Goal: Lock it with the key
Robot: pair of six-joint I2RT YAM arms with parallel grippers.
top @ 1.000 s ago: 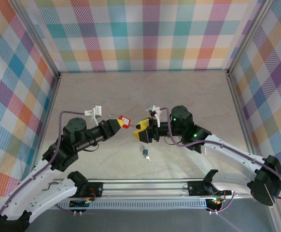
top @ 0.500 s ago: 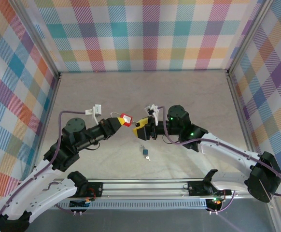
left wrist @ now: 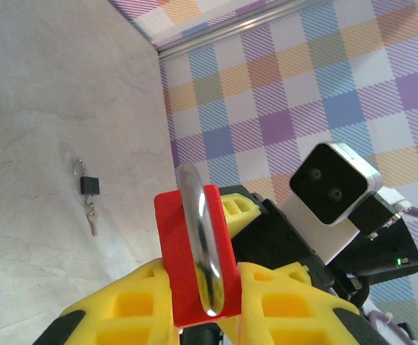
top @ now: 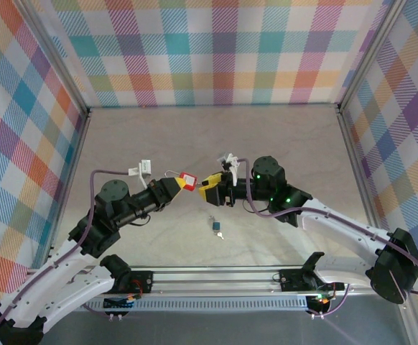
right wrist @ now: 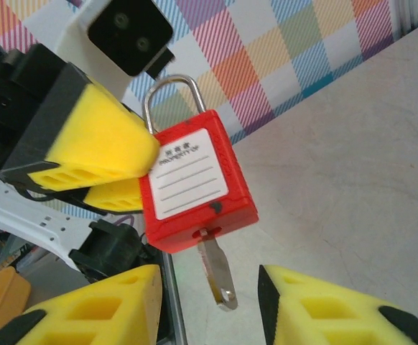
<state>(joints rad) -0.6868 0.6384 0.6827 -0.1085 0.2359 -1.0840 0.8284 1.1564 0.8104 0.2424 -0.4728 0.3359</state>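
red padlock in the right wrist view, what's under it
A flat silver metal key hangs from the keyhole in the base of the red plastic padlock. Its inserted end is hidden inside the padlock's body.

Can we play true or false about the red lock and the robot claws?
1. The left claw is holding the red plastic padlock. True.
2. A silver metal key sticks out of the bottom of that padlock. True.
3. The right claw is squeezing the key. False: its jaws are open, one on each side of the key, with gaps between.
4. The small black padlock hangs from the right claw. False: it lies on the grey table, away from both claws.
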